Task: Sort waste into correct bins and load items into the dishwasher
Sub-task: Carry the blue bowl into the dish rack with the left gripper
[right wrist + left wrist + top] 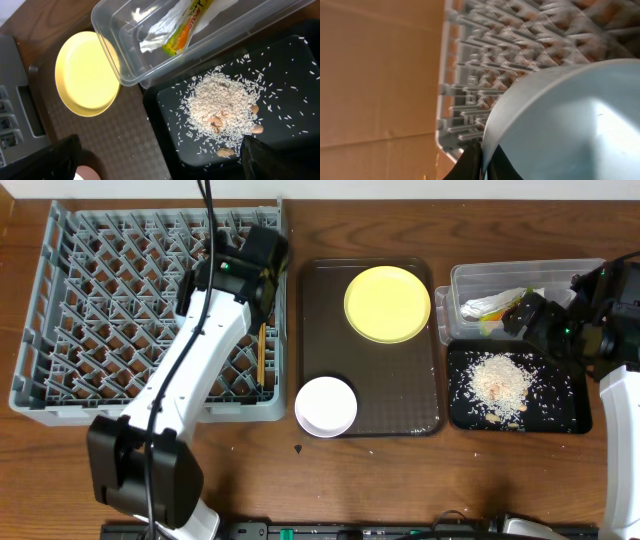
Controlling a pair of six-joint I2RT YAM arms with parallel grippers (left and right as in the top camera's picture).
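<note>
The light blue bowl [570,130] fills the left wrist view, and my left gripper [482,162] is shut on its rim, above the grey dishwasher rack [520,45]. From overhead the left gripper [245,265] sits over the rack's [100,310] right side and the bowl is hidden under it. Wooden chopsticks [262,355] lie in the rack. My right gripper [160,155] hangs open and empty over the black tray [290,65] of rice scraps [222,105]. The clear tub [210,45] holds the napkin [152,37] and the wrapper [187,25].
A brown serving tray [400,380] lies between rack and bins, carrying the yellow plate [388,303] and, at its front left corner, a white bowl [326,406]. Seen from above, the right gripper [520,318] is at the seam between tub [470,278] and black tray [570,405].
</note>
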